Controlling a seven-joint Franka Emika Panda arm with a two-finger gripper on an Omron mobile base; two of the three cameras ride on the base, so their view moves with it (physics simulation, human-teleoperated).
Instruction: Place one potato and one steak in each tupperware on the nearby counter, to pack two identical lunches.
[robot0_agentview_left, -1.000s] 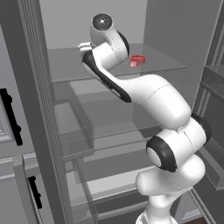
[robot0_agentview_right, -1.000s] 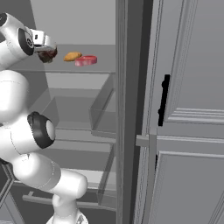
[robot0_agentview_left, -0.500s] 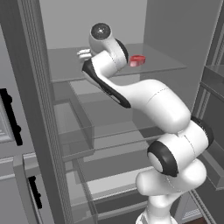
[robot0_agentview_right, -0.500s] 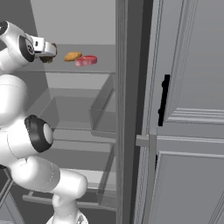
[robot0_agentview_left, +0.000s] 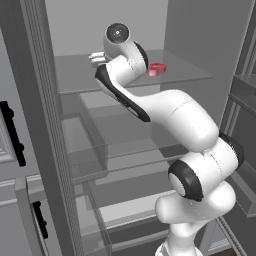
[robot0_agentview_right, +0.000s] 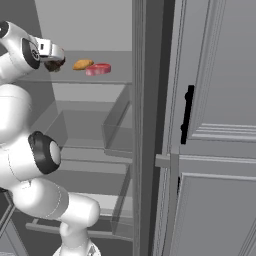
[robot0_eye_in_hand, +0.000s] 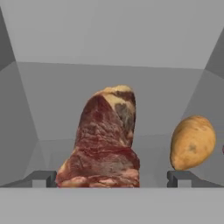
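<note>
Item: brown steak (robot0_eye_in_hand: 101, 141), on fridge shelf (robot0_agentview_right: 117, 76); dead ahead of gripper (robot0_eye_in_hand: 111, 178), between its wide-apart fingers, long axis running away from hand. Nothing gripped. Potato (robot0_eye_in_hand: 192, 142) just outside right finger, red steak (robot0_agentview_right: 98, 69) beyond

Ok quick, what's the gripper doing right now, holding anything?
Gripper: open, holding nothing; its fingertips straddle the dark brown steak on the fridge shelf.

Flat even render, soft shadows, sharp
</note>
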